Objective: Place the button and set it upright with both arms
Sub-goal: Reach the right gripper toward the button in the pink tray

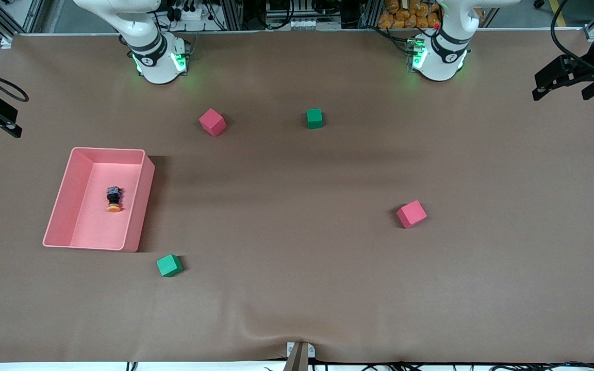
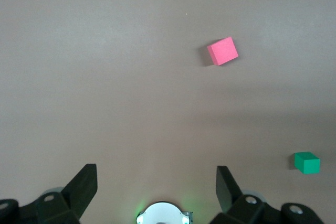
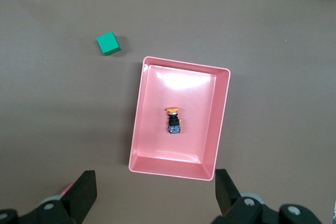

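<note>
I see the tiny push-button (image 1: 114, 199), orange round cap on a short black body, lying on its side on the floor of the shallow pink plastic tray (image 1: 65, 193), about mid-tray, cap toward the front camera. The tray sits on the brown table cover (image 1: 297, 288) toward the right arm's end of the table.

My right gripper (image 3: 152, 190) hangs high over that tray with its black fingers spread wide and nothing between them. My left gripper (image 2: 156, 184) is likewise released and empty, up over the left arm's end of the table, looking down on a pink foam cube (image 2: 222, 51) and a green foam cube (image 2: 307, 162). Neither arm has begun a reach.

My worry from here: the button is small and round-bodied, so a pinch across the cylinder could roll or squirt it toward a tray wall, where the fingers would have little room. Grabbing the cap alone looks likely to slip. The handover also seems risky; a grip that covers most of the body leaves the other gripper little to take, and a drop could send it rolling among the cubes.
</note>
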